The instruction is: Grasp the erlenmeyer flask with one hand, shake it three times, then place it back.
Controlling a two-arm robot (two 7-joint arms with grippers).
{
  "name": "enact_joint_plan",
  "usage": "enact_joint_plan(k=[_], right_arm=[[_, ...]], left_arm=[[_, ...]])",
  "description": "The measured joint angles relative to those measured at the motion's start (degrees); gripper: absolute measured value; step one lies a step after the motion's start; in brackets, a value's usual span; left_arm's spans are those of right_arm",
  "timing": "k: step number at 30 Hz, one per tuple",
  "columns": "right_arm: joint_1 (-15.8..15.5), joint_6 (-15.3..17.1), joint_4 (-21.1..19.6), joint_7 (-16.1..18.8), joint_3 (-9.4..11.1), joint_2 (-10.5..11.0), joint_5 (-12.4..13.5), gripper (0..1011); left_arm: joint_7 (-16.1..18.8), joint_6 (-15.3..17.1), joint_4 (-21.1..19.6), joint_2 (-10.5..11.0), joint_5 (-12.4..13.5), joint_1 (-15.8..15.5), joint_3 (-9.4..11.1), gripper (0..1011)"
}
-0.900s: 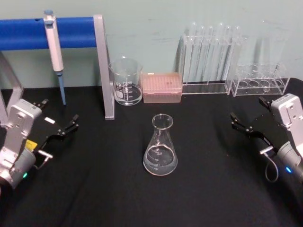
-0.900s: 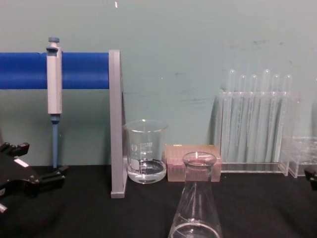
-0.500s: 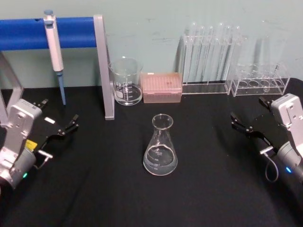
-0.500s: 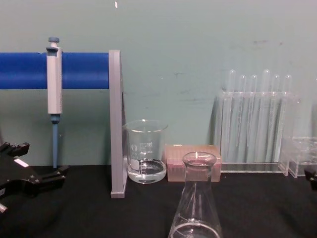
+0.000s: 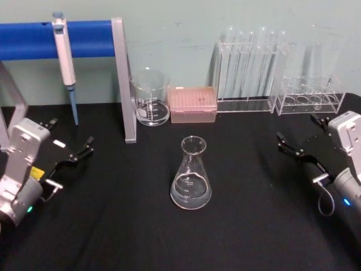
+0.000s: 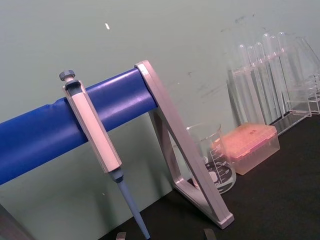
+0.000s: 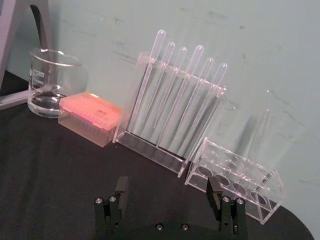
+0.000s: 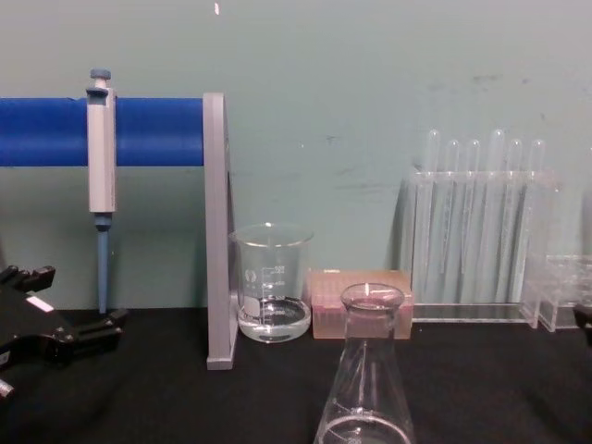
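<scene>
Item: left claw (image 5: 71, 133). Jaws spread wide, nothing between them, touching nothing. It sits low over the black counter (image 5: 113, 226).

Item: right claw (image 5: 297, 134). Jaws likewise spread wide and empty. In the right wrist view the claw (image 7: 167, 192) shows both fingers (image 7: 121, 189) well apart with bare counter between them.

Item: erlenmeyer flask (image 5: 191, 175). It stands upright on the counter between the two claws, well apart from each, to the right of the left claw and to the left of the right claw. Neither claw touches it. A little clear liquid lies in its base. The chest view shows its neck and rim (image 8: 370, 301) upright.

Item: glass beaker (image 5: 150, 97). It is beyond the flask, farther forward than either claw, just beside the grey stand post (image 5: 124, 79).

Item: pink tip box (image 5: 193, 104). It sits right of the beaker, just beside it.

Item: test tube rack (image 7: 167, 107). It is ahead of the right claw, with tubes upright.

Item: low clear rack (image 7: 232, 175). It is nearest the right claw, just ahead of it.

Item: pipette (image 5: 65, 62). It hangs from the blue bar (image 5: 34, 39), ahead of the left claw.
</scene>
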Motion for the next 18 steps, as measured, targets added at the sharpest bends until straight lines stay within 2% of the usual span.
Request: enact_joint_plan(k=[5, 18], right_arm=[[-0.99, -1.03, -0.49, 1.62, 1.38, 0.06, 1.11, 1000], [-5.42, -3.43, -3.94, 10.07, 5.69, 1.99, 7.98, 1000]], left_arm=[[0.0, 0.0, 0.0, 0.0, 0.0, 0.0, 0.0, 1001], [0.0, 0.0, 0.0, 0.0, 0.0, 0.0, 0.0, 1001]])
